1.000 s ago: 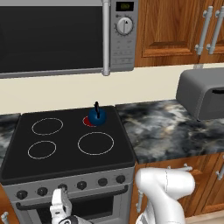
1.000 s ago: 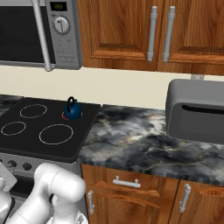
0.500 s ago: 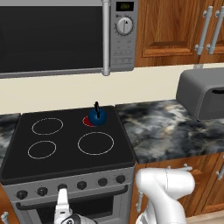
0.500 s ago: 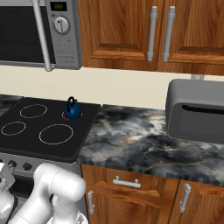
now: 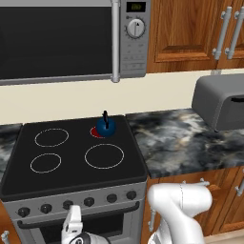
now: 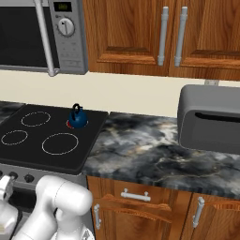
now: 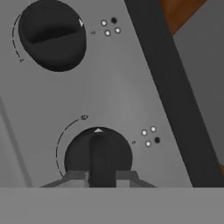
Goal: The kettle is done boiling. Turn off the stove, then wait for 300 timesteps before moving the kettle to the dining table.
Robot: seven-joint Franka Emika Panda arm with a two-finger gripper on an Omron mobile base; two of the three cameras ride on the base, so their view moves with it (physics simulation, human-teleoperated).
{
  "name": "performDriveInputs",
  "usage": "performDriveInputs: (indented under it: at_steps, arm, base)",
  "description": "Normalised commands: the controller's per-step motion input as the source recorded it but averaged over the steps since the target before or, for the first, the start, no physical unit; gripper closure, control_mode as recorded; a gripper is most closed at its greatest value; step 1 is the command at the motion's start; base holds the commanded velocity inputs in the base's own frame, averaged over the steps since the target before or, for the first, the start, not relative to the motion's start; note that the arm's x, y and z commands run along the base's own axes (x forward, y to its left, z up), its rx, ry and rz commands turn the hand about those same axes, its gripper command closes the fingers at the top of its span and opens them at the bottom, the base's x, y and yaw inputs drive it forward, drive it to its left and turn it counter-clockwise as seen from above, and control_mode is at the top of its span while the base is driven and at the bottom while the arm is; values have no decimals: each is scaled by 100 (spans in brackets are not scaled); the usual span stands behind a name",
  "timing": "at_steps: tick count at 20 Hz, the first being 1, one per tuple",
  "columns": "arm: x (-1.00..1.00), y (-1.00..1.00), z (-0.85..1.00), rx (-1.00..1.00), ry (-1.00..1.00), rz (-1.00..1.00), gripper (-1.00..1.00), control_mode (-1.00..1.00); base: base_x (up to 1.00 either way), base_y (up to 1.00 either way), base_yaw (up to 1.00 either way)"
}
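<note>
The small dark-blue kettle (image 5: 106, 127) (image 6: 77, 117) stands on the back right burner of the stove (image 5: 71, 162) (image 6: 28, 157), and a red glow (image 5: 96, 132) shows under it. My gripper (image 5: 72, 215) is low at the stove's front, at the row of dark knobs. In the hand view the gripper (image 7: 101, 177) is shut on a stove knob (image 7: 98, 153), one fingertip on each side of its upright ridge. A second knob (image 7: 52, 37) sits above it in that view. The dining table is out of view.
A steel microwave (image 5: 71, 43) (image 6: 28, 37) hangs over the stove. To the stove's right runs a marbled counter (image 5: 176, 138) (image 6: 150, 150) with a grey bread box (image 5: 221, 100) (image 6: 211, 119) at the back. Wood cabinets are above and below.
The hand has shifted slightly to the right along the stove's front while staying shut on the knob. The kettle has not moved and the red glow remains.
</note>
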Motion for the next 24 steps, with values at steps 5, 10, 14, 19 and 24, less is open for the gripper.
performDriveInputs:
  at_steps: [5, 10, 14, 19, 24]
  arm:
    - [6, -3, 18, 28, 0, 13, 100, -100]
    - [9, 0, 19, 28, 0, 13, 100, -100]
    - [9, 0, 19, 29, 0, 13, 100, -100]
    - [9, 0, 17, 30, 0, 13, 100, -100]
    - [11, 0, 15, 30, 0, 12, 100, -100]
  base:
    - [0, 0, 0]
    - [0, 0, 0]
    - [0, 0, 0]
    - [0, 0, 0]
    - [0, 0, 0]
